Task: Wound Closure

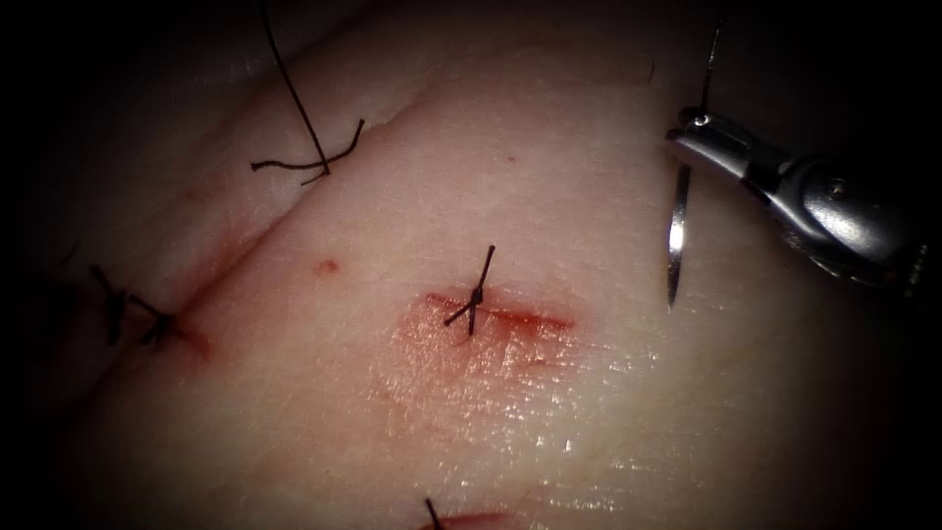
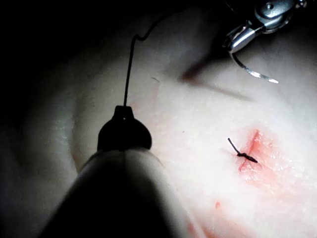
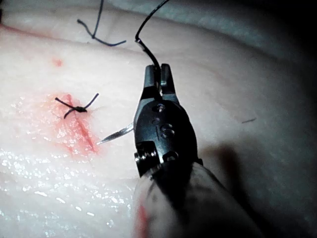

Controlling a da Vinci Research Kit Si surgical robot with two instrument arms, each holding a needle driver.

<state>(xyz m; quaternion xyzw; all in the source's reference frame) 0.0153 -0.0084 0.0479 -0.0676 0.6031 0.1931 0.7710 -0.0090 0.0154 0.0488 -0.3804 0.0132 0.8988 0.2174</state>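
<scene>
My right tool (image 1: 689,133) comes in at the upper right, jaws shut on the curved needle (image 1: 675,236) near its thread end. The needle hangs free above the tissue (image 1: 549,432), right of the cut (image 1: 510,319), with its tip pointing down. Thread (image 1: 708,59) runs up from the jaws. The right wrist view shows the same jaws (image 3: 159,75) and the needle tip (image 3: 116,133) close to the cut (image 3: 81,131). My left tool (image 2: 124,113) is shut on a thread (image 2: 129,69) that rises from its tip. One knotted stitch (image 1: 475,299) crosses the cut.
An older stitch (image 1: 147,319) sits at a second cut on the far left. Another stitch (image 1: 432,510) shows at the lower edge. A long thread (image 1: 292,93) with loose ends lies at the upper left. Red fluid (image 1: 461,348) stains the tissue below the cut.
</scene>
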